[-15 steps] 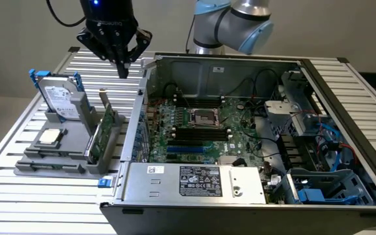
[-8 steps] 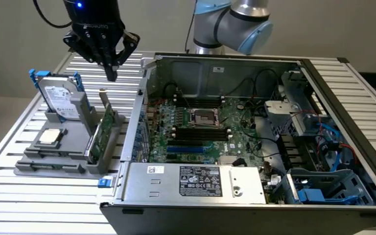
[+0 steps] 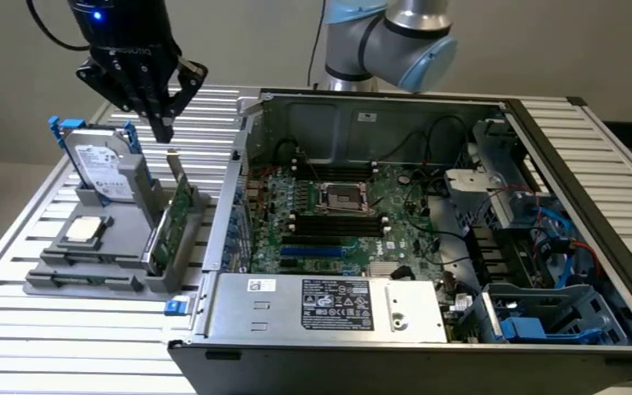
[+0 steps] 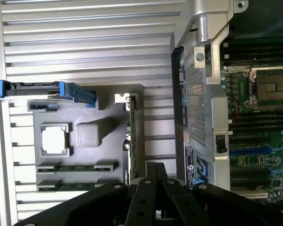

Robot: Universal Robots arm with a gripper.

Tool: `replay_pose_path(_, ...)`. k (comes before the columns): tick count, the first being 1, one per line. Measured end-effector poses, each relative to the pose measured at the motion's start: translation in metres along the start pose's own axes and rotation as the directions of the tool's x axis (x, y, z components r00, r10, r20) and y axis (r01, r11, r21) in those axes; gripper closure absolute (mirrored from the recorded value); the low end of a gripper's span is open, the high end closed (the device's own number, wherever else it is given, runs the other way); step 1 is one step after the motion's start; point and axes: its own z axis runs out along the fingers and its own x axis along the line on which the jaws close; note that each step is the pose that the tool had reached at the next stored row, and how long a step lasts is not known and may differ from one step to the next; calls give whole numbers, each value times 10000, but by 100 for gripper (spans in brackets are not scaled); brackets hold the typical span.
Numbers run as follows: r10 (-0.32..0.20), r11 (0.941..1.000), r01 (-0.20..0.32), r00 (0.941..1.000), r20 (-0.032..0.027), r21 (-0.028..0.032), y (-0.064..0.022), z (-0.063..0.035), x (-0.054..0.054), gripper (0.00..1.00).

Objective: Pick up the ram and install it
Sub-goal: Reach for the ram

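Claw [image 3: 164, 132] is hovering pressed together, pinching nothing, over the upright green card [image 3: 178, 216]. Ram [image 4: 77, 166] is standing on edge in the gray tray [image 4: 108, 155] on the table [image 3: 30, 329], apart from the claw.

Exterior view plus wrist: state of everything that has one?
gripper, shut, empty, above the holder.
ram, in holder, not gripped.
hard drive, upright in holder.
expansion card, upright in holder.
computer case, side open, motherboard exposed.
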Motion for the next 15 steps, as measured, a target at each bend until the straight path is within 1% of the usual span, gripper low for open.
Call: replay_pose_path(15, 0, 10000, 0, 10000, -25, 31, -196, 55, 519, 89)
